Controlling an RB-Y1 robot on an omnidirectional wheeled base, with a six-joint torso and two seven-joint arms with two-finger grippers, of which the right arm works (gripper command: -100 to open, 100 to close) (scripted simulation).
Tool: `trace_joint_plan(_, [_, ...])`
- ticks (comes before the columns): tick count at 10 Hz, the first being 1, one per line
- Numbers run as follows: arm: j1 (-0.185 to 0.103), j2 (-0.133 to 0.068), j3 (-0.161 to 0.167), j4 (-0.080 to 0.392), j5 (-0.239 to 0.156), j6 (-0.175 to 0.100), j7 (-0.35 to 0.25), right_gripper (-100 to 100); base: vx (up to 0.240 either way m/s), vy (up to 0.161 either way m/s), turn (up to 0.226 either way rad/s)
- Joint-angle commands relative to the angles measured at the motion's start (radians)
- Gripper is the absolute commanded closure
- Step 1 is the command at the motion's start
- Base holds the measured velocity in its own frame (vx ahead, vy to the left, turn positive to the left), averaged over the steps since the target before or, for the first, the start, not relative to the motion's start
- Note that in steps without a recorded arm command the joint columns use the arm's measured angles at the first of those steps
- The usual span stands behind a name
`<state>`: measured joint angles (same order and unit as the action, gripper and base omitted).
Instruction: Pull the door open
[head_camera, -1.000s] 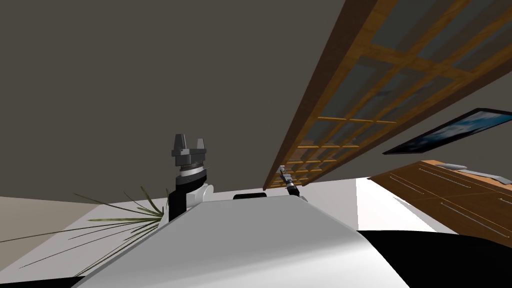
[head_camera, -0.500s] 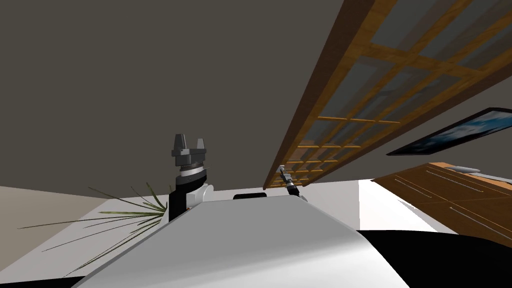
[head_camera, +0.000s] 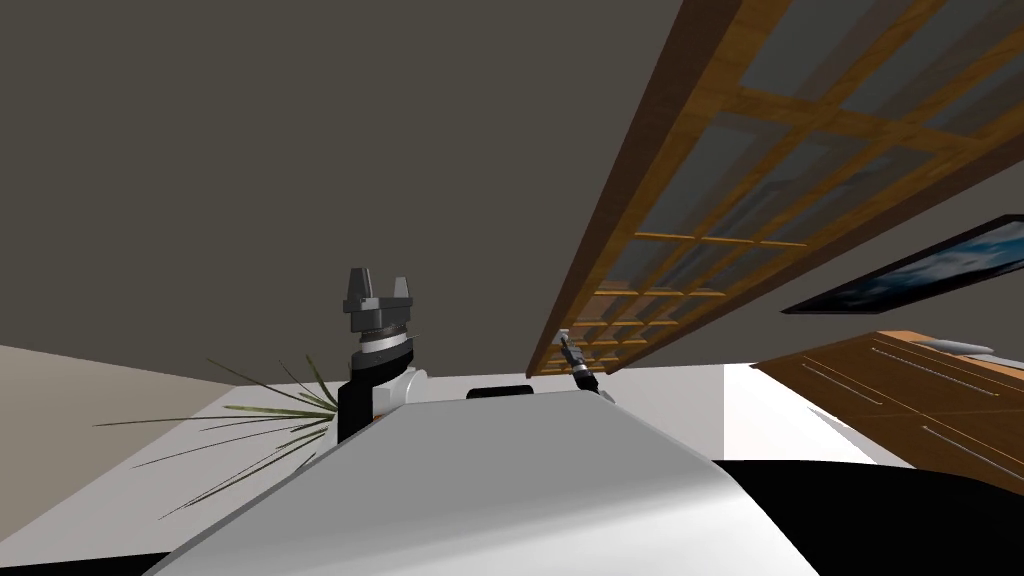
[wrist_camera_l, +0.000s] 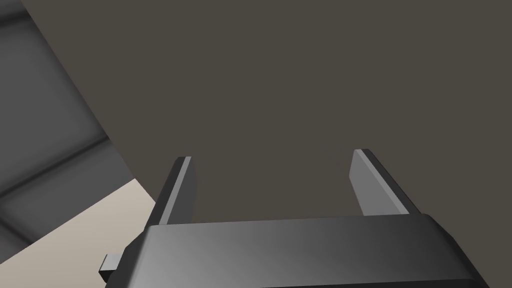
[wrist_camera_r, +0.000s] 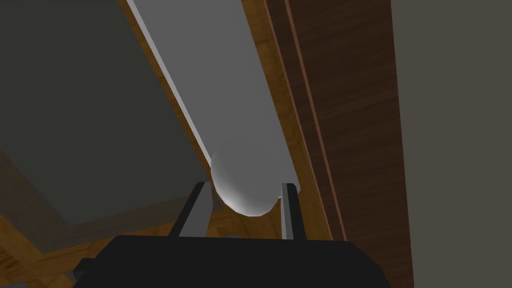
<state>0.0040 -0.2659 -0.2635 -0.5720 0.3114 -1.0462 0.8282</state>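
Note:
A wooden door (head_camera: 760, 150) with a grid of glass panes stands shut in its frame, reaching up and to the right in the head view. My right gripper (head_camera: 566, 340) is at its lower edge. In the right wrist view the right gripper (wrist_camera_r: 245, 200) is shut on the rounded end of a grey bar handle (wrist_camera_r: 235, 125) that runs along the door's wooden frame (wrist_camera_r: 340, 100). My left gripper (head_camera: 378, 285) is held up in front of the dark wall, open, with nothing between its fingers (wrist_camera_l: 367, 182).
A spiky green plant (head_camera: 250, 420) sits low on the left. A wooden cabinet (head_camera: 900, 390) with long bar handles is at the right, with a dark framed picture (head_camera: 920, 270) on the wall above it. White floor (head_camera: 680, 390) lies beyond the door.
The plant, cabinet and picture have slid rightward in the head view, so my base has turned or moved. The door's upper left edge stands slightly farther left. Both grippers kept their state.

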Motion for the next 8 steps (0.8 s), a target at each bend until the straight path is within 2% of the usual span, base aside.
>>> trace_joint_plan(1, [-0.002, 0.001, 0.011, 0.003, -0.016, 0.001, -0.05, 100, -0.047, -0.02, 0.058])
trace_joint_plan(3, [-0.003, 0.0, 0.017, 0.003, -0.027, 0.002, -0.084, 100, -0.044, -0.018, 0.032])
trace_joint_plan(4, [0.009, -0.007, 0.008, 0.007, -0.016, -0.013, -0.044, -100, -0.031, 0.01, -0.03])
trace_joint_plan(8, [0.048, -0.023, -0.01, 0.003, 0.014, -0.052, 0.046, -100, -0.031, 0.044, -0.053])
